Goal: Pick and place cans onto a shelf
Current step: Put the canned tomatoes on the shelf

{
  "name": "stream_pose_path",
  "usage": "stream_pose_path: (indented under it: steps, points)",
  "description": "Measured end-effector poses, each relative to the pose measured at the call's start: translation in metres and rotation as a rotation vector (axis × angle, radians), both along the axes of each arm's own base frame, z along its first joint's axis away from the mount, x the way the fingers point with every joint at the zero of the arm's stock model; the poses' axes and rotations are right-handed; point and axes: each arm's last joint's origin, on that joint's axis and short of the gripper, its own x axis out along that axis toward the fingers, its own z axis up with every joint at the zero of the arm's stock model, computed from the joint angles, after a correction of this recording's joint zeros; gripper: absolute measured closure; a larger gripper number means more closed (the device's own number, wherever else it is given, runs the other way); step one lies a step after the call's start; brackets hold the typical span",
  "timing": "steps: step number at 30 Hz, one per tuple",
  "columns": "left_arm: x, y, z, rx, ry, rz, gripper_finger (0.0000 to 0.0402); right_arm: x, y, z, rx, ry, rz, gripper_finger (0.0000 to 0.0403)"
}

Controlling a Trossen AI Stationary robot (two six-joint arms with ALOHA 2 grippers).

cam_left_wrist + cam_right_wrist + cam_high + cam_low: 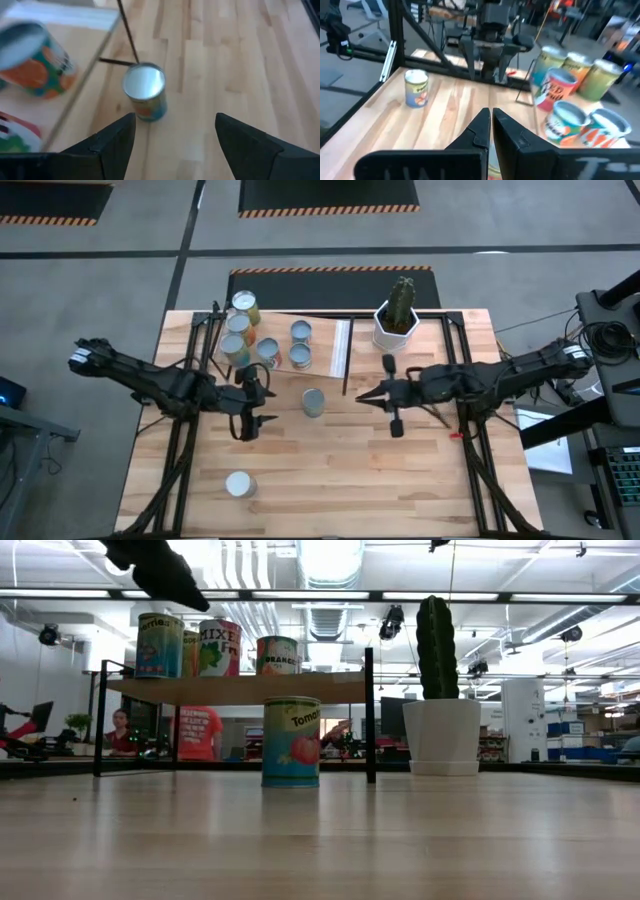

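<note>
High view: left gripper (256,409) is hovering with fingers spread, grasping nothing. Left wrist view is showing both dark fingers (117,142) apart, with a blue-labelled can (144,91) standing upright just ahead of them, nearer the left finger and not touching. In the high view that same can (314,402) is standing alone on the tabletop (330,470), between the two grippers and nearer the left one. Beyond it, the shelf (325,330) is carrying six cans (269,340) bunched at the end nearer the left arm. In front of the left gripper, well apart, one more can (239,484) is standing near the table's front edge. Right gripper (366,398) is moving on the far side of the lone can, fingers clenched together, empty; right wrist view is showing them pressed shut. Cactus pot (396,328) is standing past the shelf's end, beside the right arm. Low view: people are sitting in the room behind.
</note>
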Motion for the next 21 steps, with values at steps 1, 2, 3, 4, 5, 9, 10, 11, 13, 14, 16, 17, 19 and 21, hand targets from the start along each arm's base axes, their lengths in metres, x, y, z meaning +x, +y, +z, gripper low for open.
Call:
stream_pose_path:
  steps: [1, 2, 3, 4, 5, 9, 10, 11, 13, 14, 16, 17, 19, 21]
  points:
    - [0.0, -0.001, -0.001, -0.005, 0.007, -0.005, 0.0146, 0.005, 0.001, 0.0, 0.013, 0.02, -0.003, 0.0394]
    - [-0.001, -0.003, -0.001, -0.007, 0.011, -0.015, 0.0146, 0.009, 0.003, -0.001, 0.025, 0.044, -0.005, 0.0394]
    - [-0.001, -0.005, -0.002, -0.007, 0.014, -0.025, 0.0146, 0.013, 0.004, -0.002, 0.038, 0.07, -0.009, 0.0394]
    - [-0.001, -0.006, -0.004, -0.005, 0.02, -0.033, 0.0146, 0.018, 0.006, -0.004, 0.052, 0.097, -0.014, 0.0394]
    - [-0.002, -0.008, -0.006, -0.002, 0.028, -0.041, 0.0146, 0.022, 0.008, -0.006, 0.062, 0.126, -0.017, 0.0394]
    - [-0.002, -0.012, -0.018, 0.007, 0.05, -0.061, 0.0146, 0.036, 0.016, -0.02, 0.112, 0.242, -0.031, 0.0394]
    - [-0.001, -0.013, -0.021, 0.007, 0.048, -0.063, 0.0146, 0.039, 0.019, -0.024, 0.126, 0.27, -0.034, 0.0394]
    - [-0.001, -0.014, -0.024, 0.007, 0.046, -0.064, 0.0146, 0.042, 0.021, -0.029, 0.142, 0.297, -0.04, 0.0394]
    - [0.0, -0.014, -0.03, 0.008, 0.042, -0.064, 0.0146, 0.047, 0.026, -0.037, 0.176, 0.326, -0.049, 0.0394]
    - [0.001, -0.014, -0.034, 0.005, 0.035, -0.064, 0.0146, 0.049, 0.028, -0.043, 0.194, 0.342, -0.054, 0.0394]
    - [0.001, -0.014, -0.04, 0.01, 0.04, -0.066, 0.0146, 0.053, 0.032, -0.057, 0.22, 0.385, -0.07, 0.0394]
    - [0.001, -0.014, -0.043, 0.013, 0.049, -0.066, 0.0146, 0.055, 0.034, -0.064, 0.233, 0.406, -0.078, 0.0394]
    - [0.002, -0.015, -0.048, 0.01, 0.047, -0.065, 0.0146, 0.059, 0.037, -0.079, 0.247, 0.439, -0.102, 0.0394]
    - [0.002, -0.015, -0.053, 0.01, 0.046, -0.064, 0.0146, 0.064, 0.039, -0.09, 0.247, 0.445, -0.138, 0.0394]
